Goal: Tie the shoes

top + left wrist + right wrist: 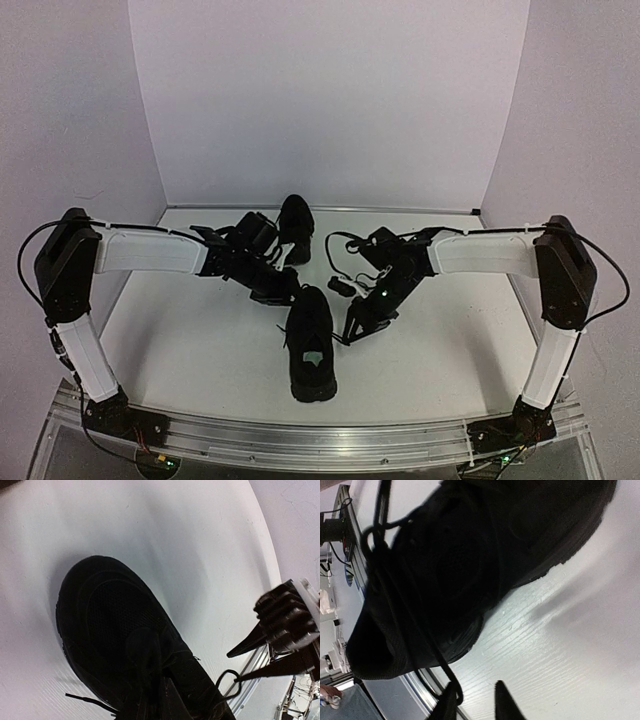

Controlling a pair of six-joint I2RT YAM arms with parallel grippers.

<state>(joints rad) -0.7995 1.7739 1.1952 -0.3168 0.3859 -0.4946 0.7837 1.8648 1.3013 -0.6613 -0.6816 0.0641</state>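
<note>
Shoes, two small all-black low-top sneakers, lie on the white tabletop, both about midway between its left and right edges. The near shoe is the one being worked on. It lies lengthwise with one end toward the near edge, and it is closer to that edge than to the far one. The far shoe sits close to the far edge, just beyond the left arm. In the wrist views the near shoe shows a rounded toe with a mesh panel, a thick dark sole and thin black laces crossing its upper.

The left gripper is at the near shoe's far end, over the laces. Its fingers merge with the black upper, so I cannot tell whether they are spread or pressed together. The right gripper is just beside the shoe's right flank, and its fingers are spread with bare table showing between them. A loop of lace lies at the tip of one finger, and from it the lace runs back to the shoe. A loose lace end trails on the table on the shoe's other side. A pale patch shows on the near shoe from above.
</note>
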